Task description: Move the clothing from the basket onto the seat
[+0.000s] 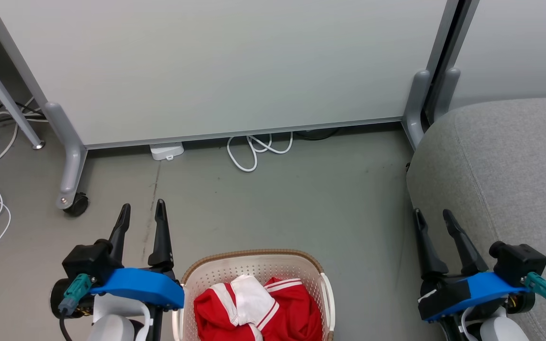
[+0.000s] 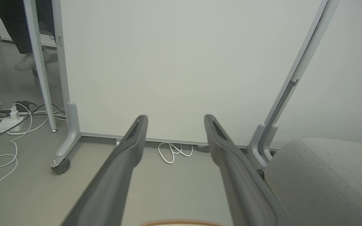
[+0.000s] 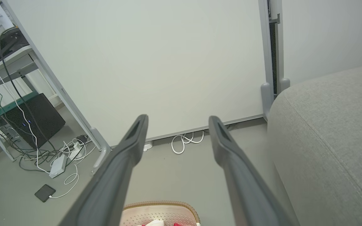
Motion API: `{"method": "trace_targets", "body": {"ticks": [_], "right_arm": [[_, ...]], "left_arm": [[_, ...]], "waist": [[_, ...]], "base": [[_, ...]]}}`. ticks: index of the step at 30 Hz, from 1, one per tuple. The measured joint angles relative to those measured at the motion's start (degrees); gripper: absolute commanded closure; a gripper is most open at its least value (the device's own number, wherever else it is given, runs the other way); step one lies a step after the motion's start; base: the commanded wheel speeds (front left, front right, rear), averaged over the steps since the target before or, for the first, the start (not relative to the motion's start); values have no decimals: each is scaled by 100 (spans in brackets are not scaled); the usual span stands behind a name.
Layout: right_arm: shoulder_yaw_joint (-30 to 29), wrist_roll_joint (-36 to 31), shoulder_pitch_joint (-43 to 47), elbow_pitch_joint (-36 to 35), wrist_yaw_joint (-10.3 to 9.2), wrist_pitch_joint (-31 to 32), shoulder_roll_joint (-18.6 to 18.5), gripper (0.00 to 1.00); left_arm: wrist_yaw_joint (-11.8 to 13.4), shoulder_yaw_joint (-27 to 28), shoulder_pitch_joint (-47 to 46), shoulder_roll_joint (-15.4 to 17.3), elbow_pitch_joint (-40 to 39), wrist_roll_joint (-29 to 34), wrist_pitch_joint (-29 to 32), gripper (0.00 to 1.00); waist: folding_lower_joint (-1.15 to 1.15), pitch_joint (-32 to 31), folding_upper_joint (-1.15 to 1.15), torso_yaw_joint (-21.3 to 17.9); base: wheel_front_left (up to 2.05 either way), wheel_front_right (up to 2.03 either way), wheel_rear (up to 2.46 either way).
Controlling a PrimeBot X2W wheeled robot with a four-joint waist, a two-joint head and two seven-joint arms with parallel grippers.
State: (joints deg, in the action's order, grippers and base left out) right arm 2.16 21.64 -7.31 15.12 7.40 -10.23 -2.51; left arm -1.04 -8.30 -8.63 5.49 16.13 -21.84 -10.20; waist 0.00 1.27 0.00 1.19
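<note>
Jaws apart, empty, on left gripper and right gripper; clothing in basket.

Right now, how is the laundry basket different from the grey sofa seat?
The laundry basket is cream plastic with holes; the sofa seat is grey fabric. The basket holds red-and-white clothing; the seat's visible part bears none. The basket looks far smaller than the seat. Both have rounded corners.
</note>
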Motion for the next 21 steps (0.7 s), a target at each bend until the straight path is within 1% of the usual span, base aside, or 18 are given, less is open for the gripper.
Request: {"method": "trace_targets", "body": {"ticks": [11, 21], "right_arm": [[36, -590, -44, 22, 1, -137, -5, 0], [93, -1060, -54, 65, 2, -250, -10, 0]], "left_arm": [[-113, -85, -43, 1, 85, 561, -140, 0], [-254, -90, -66, -16, 271, 951, -254, 0]], "waist": [[0, 13, 0, 21], [0, 18, 0, 24]], "base": [[0, 0, 0], [0, 0, 0]]}}
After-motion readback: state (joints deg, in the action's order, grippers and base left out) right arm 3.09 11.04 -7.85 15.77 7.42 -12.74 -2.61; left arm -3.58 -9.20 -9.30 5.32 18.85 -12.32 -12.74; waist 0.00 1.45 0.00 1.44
